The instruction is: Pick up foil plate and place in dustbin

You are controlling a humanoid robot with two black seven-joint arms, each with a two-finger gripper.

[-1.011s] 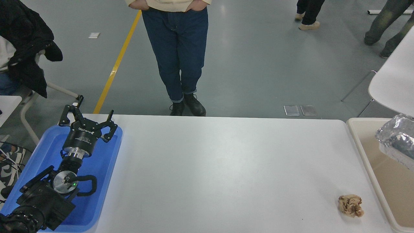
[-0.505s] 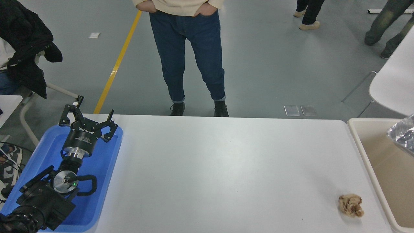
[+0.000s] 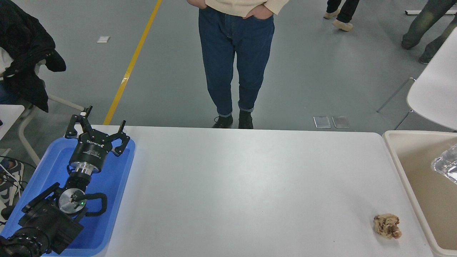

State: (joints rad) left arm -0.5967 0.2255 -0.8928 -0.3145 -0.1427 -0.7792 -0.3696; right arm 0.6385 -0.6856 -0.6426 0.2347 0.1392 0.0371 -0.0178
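Movement at the right edge of the frame. Foil plate down to one crinkled silver corner, showing against the tan inside of the dustbin. A little less of it in sight than a second ago, and lower in the picture. Well inside the pale rim, so probably going down into the bin or already let go; no telling which from here. No sight of the right gripper at all, so no word on its hold.

Looks like the closing part of the job: plate off the white table and over or in the bin.

Left gripper parked at lower left over the blue tray, fingers spread wide, holding nothing.

Brown paper ball at lower right, just beside the bin's near wall, same spot as before. Person at the far side, hands in pockets, shifted toward the right since a second ago.

Writing: one line of white lettering on the left gripper's black body, upside down from this angle, too small to read with any confidence. Nothing else legible.
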